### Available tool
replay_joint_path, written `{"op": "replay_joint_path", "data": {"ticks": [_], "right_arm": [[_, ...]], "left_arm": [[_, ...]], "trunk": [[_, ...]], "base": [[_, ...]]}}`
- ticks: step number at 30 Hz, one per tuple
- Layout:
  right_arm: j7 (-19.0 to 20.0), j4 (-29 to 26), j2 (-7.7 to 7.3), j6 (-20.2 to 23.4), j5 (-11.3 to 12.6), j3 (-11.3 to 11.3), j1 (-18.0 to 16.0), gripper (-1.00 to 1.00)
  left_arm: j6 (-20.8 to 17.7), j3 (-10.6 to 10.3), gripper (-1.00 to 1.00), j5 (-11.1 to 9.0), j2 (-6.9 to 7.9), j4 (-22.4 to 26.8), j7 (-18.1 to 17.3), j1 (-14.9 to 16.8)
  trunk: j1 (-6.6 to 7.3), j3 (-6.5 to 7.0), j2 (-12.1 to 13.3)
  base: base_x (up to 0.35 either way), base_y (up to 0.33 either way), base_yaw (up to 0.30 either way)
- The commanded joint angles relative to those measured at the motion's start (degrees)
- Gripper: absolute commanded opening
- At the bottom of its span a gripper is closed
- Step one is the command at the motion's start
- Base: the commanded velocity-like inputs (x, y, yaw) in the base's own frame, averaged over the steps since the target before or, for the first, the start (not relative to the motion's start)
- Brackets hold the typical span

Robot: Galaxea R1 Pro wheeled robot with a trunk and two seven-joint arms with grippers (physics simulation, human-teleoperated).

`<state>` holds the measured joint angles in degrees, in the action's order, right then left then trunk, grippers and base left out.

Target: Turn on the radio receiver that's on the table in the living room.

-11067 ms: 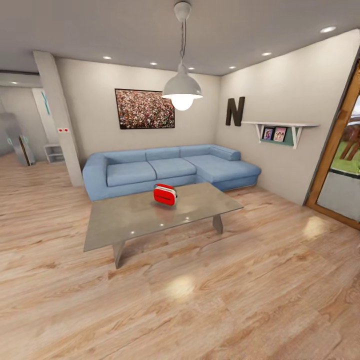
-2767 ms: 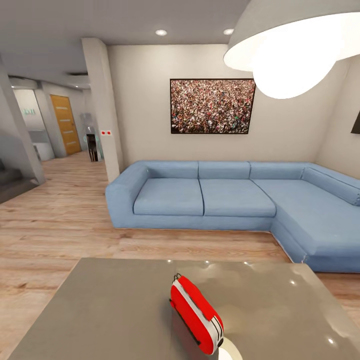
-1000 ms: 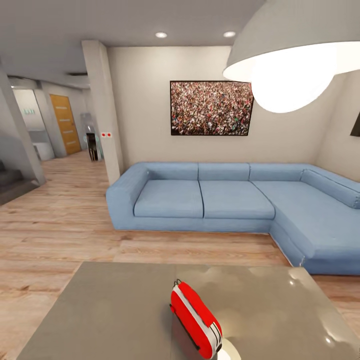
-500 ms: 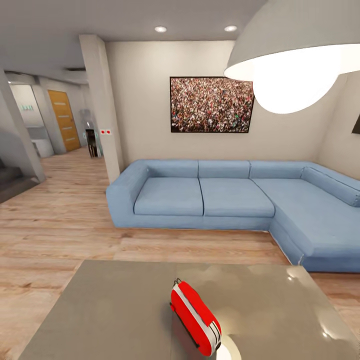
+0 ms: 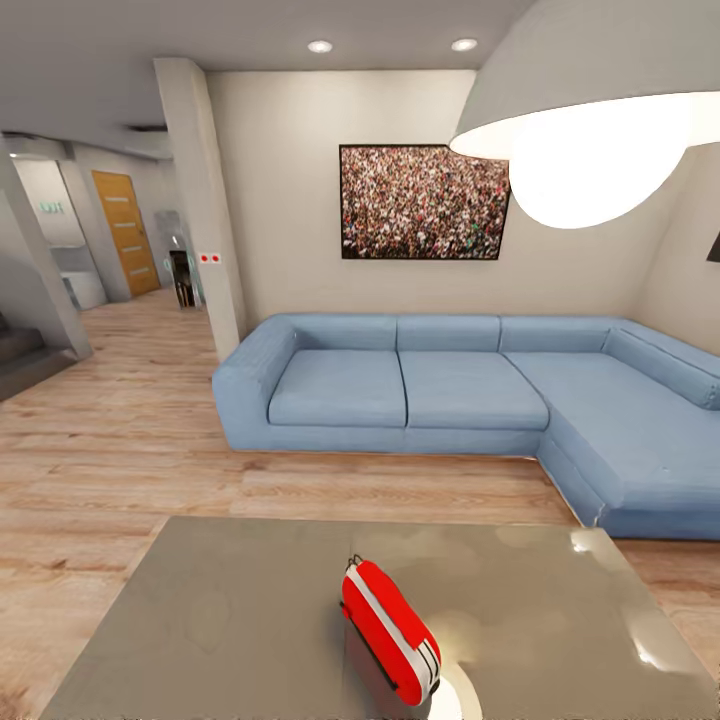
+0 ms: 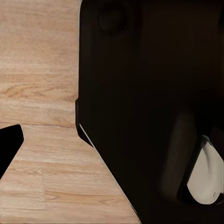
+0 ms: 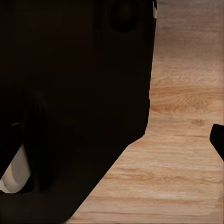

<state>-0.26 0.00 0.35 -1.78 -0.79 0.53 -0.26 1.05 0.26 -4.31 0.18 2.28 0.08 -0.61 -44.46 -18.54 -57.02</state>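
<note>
Head view: living room, beige wall [image 5: 290, 200], wood floor [image 5: 110, 440]. Blue L-shaped sofa [image 5: 440, 395] along the far wall, framed crowd photo [image 5: 424, 202] above it. Lit pendant lamp [image 5: 600, 120] close to the camera, upper right. Pillar [image 5: 200, 200] left of the sofa; hallway with an orange door [image 5: 126, 232] beyond it. Table [image 5: 220, 620], glossy grey top, spans the foreground. Radio [image 5: 389, 631] stands on edge on the table, right of centre, near the lower frame edge; red faces, white band round the rim, long axis running diagonally away from the camera.

Left wrist view: dark robot body [image 6: 154, 93] over wood floor [image 6: 37, 70]; a dark tip at one frame edge. Left gripper's opening: cannot tell.

Right wrist view: dark body [image 7: 70, 93] over floor [image 7: 186, 154], dark tip at one edge. Right gripper's opening: cannot tell.
</note>
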Motion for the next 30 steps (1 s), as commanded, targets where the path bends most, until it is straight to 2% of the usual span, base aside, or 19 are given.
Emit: {"op": "replay_joint_path", "data": {"ticks": [1,30], "right_arm": [[0.0,0.0,0.0,0.0,0.0,0.0,0.0,1.0],[0.0,0.0,0.0,0.0,0.0,0.0,0.0,1.0]], "left_arm": [[0.0,0.0,1.0,0.0,0.0,0.0,0.0,0.0],[0.0,0.0,1.0,0.0,0.0,0.0,0.0,0.0]], "trunk": [[0.23,0.09,0.4],[6.6,2.63,12.0]], "base": [[0.0,0.0,0.0],[0.0,0.0,0.0]]}}
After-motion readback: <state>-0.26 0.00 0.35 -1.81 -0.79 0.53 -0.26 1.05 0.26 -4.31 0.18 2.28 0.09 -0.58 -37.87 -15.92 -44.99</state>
